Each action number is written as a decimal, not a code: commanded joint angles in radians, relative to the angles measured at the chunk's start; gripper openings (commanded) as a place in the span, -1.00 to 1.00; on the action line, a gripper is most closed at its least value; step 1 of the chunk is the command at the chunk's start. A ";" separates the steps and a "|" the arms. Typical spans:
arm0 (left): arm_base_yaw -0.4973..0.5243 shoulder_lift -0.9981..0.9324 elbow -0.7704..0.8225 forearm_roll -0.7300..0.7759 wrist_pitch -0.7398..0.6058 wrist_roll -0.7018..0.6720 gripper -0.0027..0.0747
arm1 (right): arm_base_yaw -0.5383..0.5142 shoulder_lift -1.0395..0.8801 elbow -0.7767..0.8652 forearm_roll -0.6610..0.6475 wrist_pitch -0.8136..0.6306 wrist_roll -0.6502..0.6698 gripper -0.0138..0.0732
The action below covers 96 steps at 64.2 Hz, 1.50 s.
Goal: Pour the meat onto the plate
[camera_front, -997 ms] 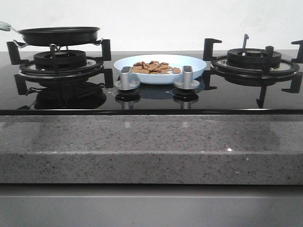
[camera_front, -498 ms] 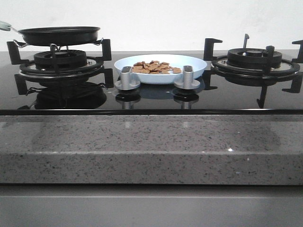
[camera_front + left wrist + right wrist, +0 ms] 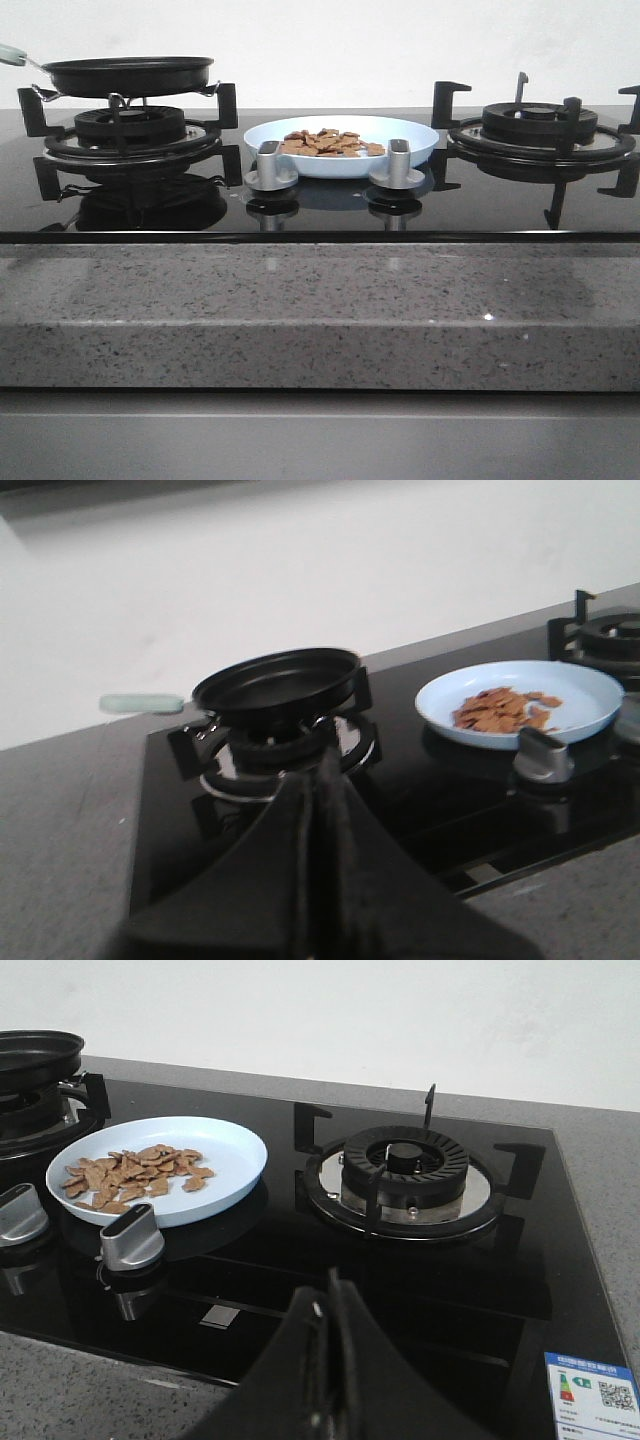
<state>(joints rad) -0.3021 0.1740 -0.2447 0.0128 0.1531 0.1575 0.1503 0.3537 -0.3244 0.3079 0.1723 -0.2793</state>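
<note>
The meat (image 3: 328, 143), a heap of small reddish-brown chunks, lies in the pale blue plate (image 3: 410, 137) between the two burners. It also shows in the left wrist view (image 3: 503, 709) on the plate (image 3: 590, 690) and in the right wrist view (image 3: 130, 1175) on the plate (image 3: 225, 1150). The black frying pan (image 3: 125, 75) sits empty on the left burner; it also shows in the left wrist view (image 3: 275, 680). My left gripper (image 3: 322, 770) is shut and empty, held back from the pan. My right gripper (image 3: 328, 1295) is shut and empty, near the hob's front edge. Neither gripper shows in the front view.
Two silver knobs (image 3: 270, 165) (image 3: 395, 163) stand in front of the plate. The right burner (image 3: 540, 125) with black grates carries nothing. The pan's pale handle (image 3: 140, 702) points away to the left. A grey stone counter edge (image 3: 320, 310) runs along the front.
The front view has shifted very slightly to the right. The pan, plate and meat have not moved.
</note>
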 commanded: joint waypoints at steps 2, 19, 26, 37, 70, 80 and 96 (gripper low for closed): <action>0.077 -0.061 0.059 -0.041 -0.081 -0.004 -0.98 | 0.000 0.003 -0.028 0.005 -0.080 -0.009 -0.85; 0.254 -0.197 0.235 -0.101 -0.093 -0.006 -0.98 | 0.000 0.003 -0.028 0.005 -0.080 -0.009 -0.85; 0.273 -0.197 0.254 -0.144 -0.058 -0.006 -0.98 | 0.000 0.003 -0.028 0.005 -0.077 -0.009 -0.85; 0.273 -0.195 0.254 -0.151 -0.054 -0.006 -0.98 | 0.000 0.003 -0.028 0.005 -0.075 -0.009 -0.85; 0.273 -0.195 0.254 -0.151 -0.054 -0.006 -0.98 | 0.000 0.003 -0.028 0.005 -0.075 -0.009 -0.85; 0.273 -0.195 0.254 -0.151 -0.054 -0.006 -0.98 | 0.000 0.003 -0.028 0.005 -0.075 -0.009 -0.85; 0.273 -0.195 0.254 -0.151 -0.054 -0.006 -0.98 | 0.000 0.003 -0.012 0.000 -0.092 -0.009 -0.85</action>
<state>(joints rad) -0.0319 -0.0037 0.0040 -0.1262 0.1769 0.1575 0.1503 0.3537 -0.3230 0.3095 0.1694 -0.2793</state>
